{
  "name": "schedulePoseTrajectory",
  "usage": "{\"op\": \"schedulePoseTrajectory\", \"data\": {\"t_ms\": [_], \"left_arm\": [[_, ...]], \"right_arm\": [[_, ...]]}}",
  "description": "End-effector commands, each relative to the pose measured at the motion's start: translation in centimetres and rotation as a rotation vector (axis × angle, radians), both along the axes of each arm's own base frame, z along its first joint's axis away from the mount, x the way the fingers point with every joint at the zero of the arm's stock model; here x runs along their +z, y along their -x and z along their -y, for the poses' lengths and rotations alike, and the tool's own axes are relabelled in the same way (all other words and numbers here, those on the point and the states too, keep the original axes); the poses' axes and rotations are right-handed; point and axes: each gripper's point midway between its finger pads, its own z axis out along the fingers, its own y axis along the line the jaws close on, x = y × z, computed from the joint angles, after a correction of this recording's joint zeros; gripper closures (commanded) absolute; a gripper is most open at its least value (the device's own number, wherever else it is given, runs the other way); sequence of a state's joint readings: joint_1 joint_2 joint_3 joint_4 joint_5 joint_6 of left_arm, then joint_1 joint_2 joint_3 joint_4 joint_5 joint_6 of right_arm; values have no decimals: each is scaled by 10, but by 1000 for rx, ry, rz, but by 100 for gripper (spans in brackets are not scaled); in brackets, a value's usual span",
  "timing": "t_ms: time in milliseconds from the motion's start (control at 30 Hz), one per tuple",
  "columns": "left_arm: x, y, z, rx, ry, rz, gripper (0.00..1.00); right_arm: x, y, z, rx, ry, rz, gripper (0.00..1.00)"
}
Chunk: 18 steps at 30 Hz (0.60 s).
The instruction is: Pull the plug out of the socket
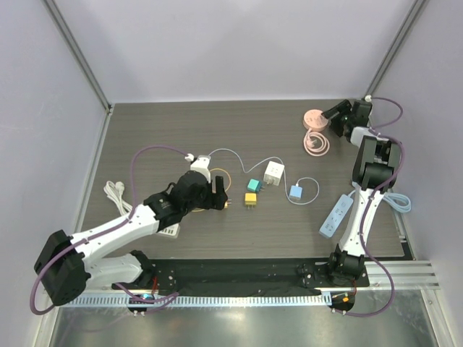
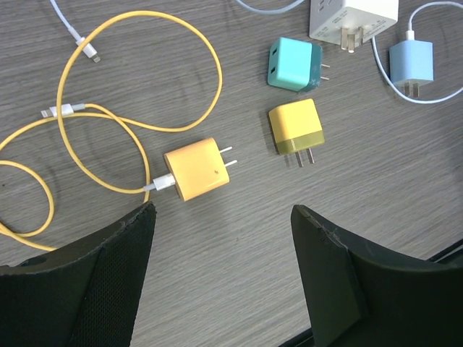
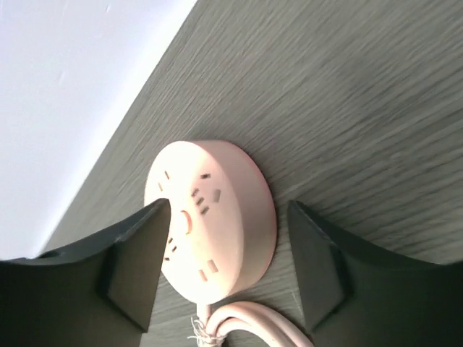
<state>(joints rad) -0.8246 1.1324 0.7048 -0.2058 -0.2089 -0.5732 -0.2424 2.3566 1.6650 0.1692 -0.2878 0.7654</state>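
Observation:
A round pink socket [image 3: 217, 217] lies flat at the table's far right [image 1: 315, 116], its pink cord coiled beside it [image 1: 316, 142]. Its slots show no plug. My right gripper [image 3: 228, 217] is open, one finger on each side of the socket [image 1: 334, 114]; I cannot tell whether they touch it. My left gripper [image 2: 224, 217] is open and empty above the table's middle [image 1: 219, 186]. Just beyond it lies an orange charger plug [image 2: 194, 168] with a yellow cable [image 2: 137, 123] plugged into it.
A yellow charger [image 2: 295, 126], a teal charger [image 2: 293, 64], a white cube adapter [image 2: 353, 18] and a blue charger [image 2: 411, 63] with white cables lie mid-table. A blue power strip [image 1: 336, 215] lies near the right arm. A white strip [image 1: 170, 231] is partly hidden under the left arm.

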Motion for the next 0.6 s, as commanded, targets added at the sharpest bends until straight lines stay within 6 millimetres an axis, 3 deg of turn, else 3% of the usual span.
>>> {"op": "schedulePoseTrajectory", "data": {"t_ms": [0, 33, 100, 133, 200, 233, 267, 300, 367, 433, 467, 500, 533, 567], "left_arm": [[19, -1, 8, 0, 78, 13, 23], [16, 4, 3, 16, 78, -9, 23], [11, 10, -3, 28, 74, -31, 21], [13, 15, -6, 31, 85, -44, 20], [12, 22, -10, 36, 95, -61, 19], [13, 26, -13, 41, 108, -63, 19], [13, 30, -13, 43, 133, -76, 18], [13, 33, -14, 42, 149, -82, 18], [10, 42, -16, 53, 196, -103, 17], [4, 49, -19, 67, 223, -129, 16], [-4, 53, -22, 74, 224, -148, 16], [-2, 59, -22, 73, 259, -163, 16], [-5, 63, -23, 69, 271, -175, 15], [-16, 69, -27, 76, 265, -199, 15]], "right_arm": [[27, 7, 8, -6, 162, -37, 27], [36, 13, 7, -5, 181, -63, 20], [51, 19, 8, -19, 257, -77, 16], [73, 25, 6, -28, 282, -65, 14], [90, 37, 3, -27, 340, -68, 13], [114, 47, -2, -46, 390, -60, 12], [117, 55, -8, -36, 416, -73, 11], [125, 62, -14, -19, 457, -77, 1], [140, 85, -36, 12, 488, -80, 0], [145, 103, -52, 44, 482, -80, 0], [129, 118, -67, 83, 471, -113, 0], [142, 130, -74, 89, 465, -84, 0], [140, 138, -78, 93, 449, -91, 0], [126, 154, -99, 140, 450, -113, 0]]}}
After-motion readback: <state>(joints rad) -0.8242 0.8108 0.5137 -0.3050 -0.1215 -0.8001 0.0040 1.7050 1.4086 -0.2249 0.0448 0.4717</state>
